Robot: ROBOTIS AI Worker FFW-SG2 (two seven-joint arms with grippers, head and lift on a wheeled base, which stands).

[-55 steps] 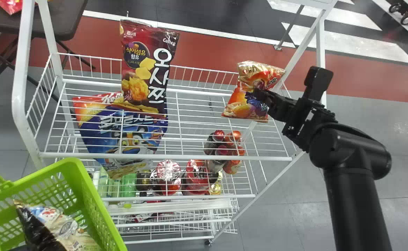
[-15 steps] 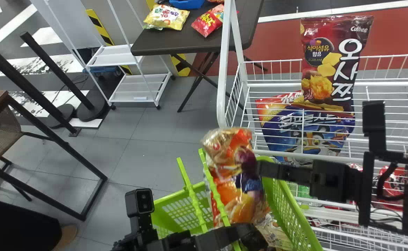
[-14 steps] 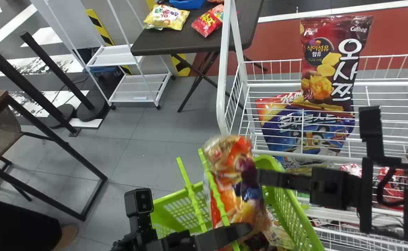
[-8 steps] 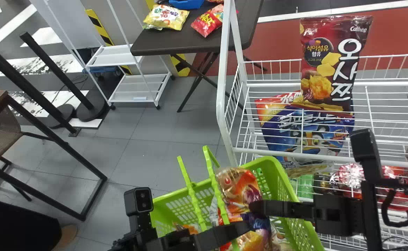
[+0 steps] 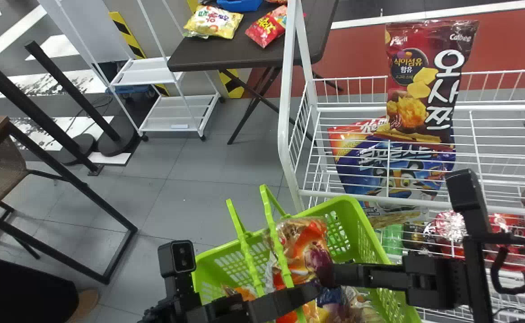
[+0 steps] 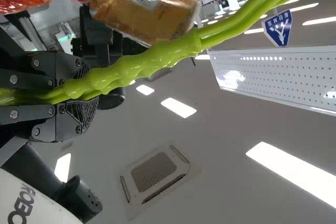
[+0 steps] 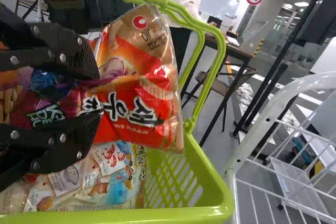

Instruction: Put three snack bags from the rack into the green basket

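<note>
And here we are, right over the green basket (image 5: pixel 356 211): my right hand (image 5: pixel 327 274) has the orange snack bag (image 5: pixel 307 233) pinched between its two fingers, part of it down inside the basket, its top end poking up beside the handles (image 5: pixel 273 233)! On the other side my left hand (image 5: pixel 289 298) is clamped on those handles, and the left wrist view shows the green grips running right between its fingers. Over to the right wrist view, and there's the orange bag up close, tilted and creased where the fingers have it, with a pale snack bag (image 7: pixel 113 169) lying beneath it in the basket; another bit of orange packaging (image 5: pixel 244 294) peeks out near the basket's left side, and I can't make out whether that is a separate bag. Across on the white rack (image 5: pixel 379 198), a big dark red bag (image 5: pixel 417 85) stands upright toward the back, its bottom edge overlapping a blue bag (image 5: pixel 361 159) in my head view, which I'm seeing through the wires, so I can't call its level. Lower down come red packages (image 5: pixel 451 226) and something green (image 5: pixel 392 237) beside them. Up behind, on the dark surface (image 5: pixel 240 56), a yellow bag (image 5: pixel 213 21) lies just beside a smaller red bag (image 5: pixel 267 30), with a white cart (image 5: pixel 168 112) standing on the floor to the left
</note>
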